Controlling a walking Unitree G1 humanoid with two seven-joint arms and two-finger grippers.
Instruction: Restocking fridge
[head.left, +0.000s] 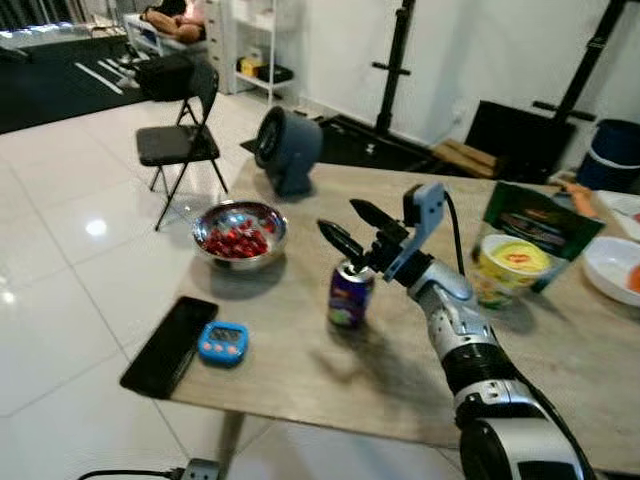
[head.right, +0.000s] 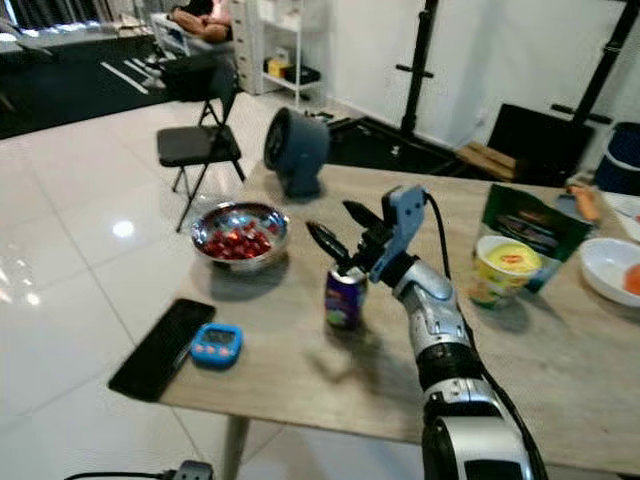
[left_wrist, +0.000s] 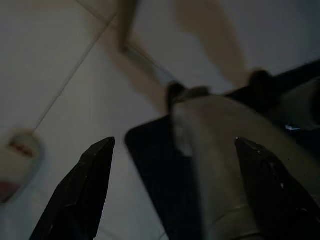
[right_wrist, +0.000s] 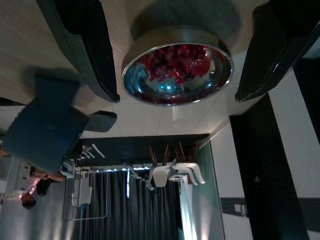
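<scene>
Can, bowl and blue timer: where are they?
Can (head.left: 349, 298), left eye view, its purple side.
Bowl (head.left: 213, 217), left eye view, its steel rim.
Timer (head.left: 223, 343), left eye view, its blue face.

The 2 eye views look forward and down from the head at the same worktop (head.left: 300, 350). The right wrist camera faces the bowl (right_wrist: 177, 72) closely; the left wrist camera faces the floor (left_wrist: 60, 60).

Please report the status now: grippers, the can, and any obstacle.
Right gripper open, above purple can. Left gripper open, low by floor. Can upright on table. Steel bowl nearby.
</scene>
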